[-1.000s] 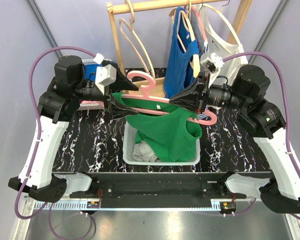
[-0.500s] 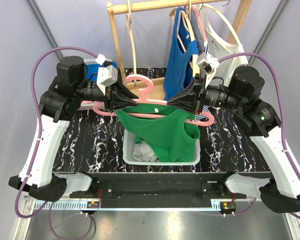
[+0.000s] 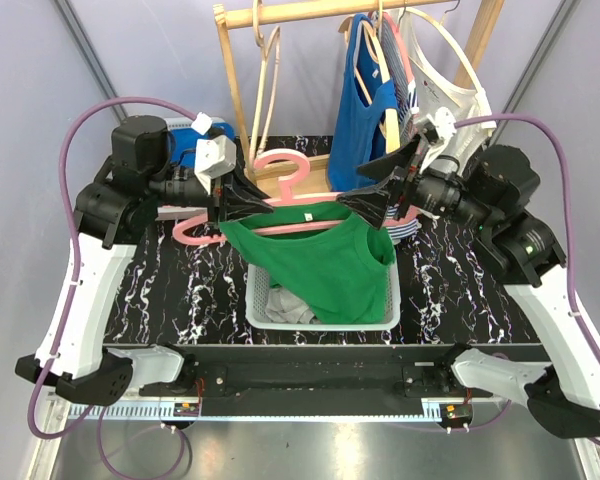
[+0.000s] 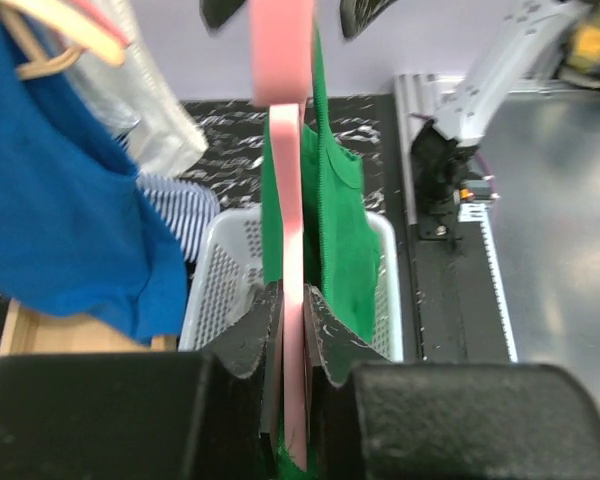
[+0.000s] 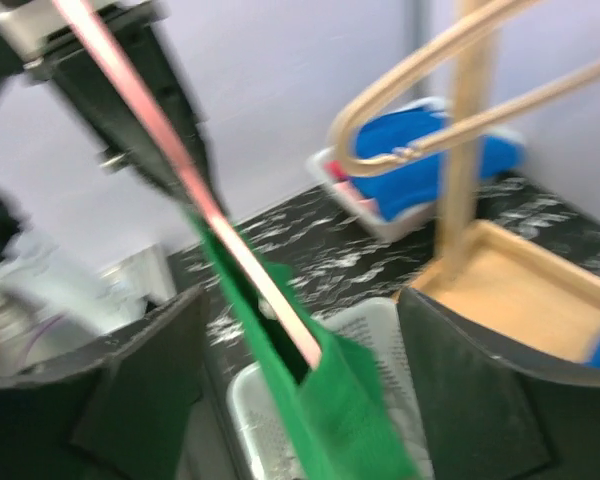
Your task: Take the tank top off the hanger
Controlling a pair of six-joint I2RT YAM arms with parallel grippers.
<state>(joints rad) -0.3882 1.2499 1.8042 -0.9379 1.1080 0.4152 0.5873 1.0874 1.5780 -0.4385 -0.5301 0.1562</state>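
the green tank top (image 3: 330,265) hangs in soft folds from a flat pink plastic hanger (image 4: 291,200) held level over a white lattice basket (image 3: 260,288) on the black, white-veined bench (image 3: 180,290). its lower part drapes over the basket's right half, and crumpled grey cloth (image 3: 285,305) lies inside. the left hand (image 3: 265,200) is pinched narrow on the hanger's left arm, while the right hand (image 5: 300,310) stands wide, one finger either side of the hanger's right shoulder; at the far side a wooden rail (image 3: 235,70) carries a blue top (image 3: 365,120).

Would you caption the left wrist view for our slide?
Left hand clamps pink hanger; green tank top hangs over basket.
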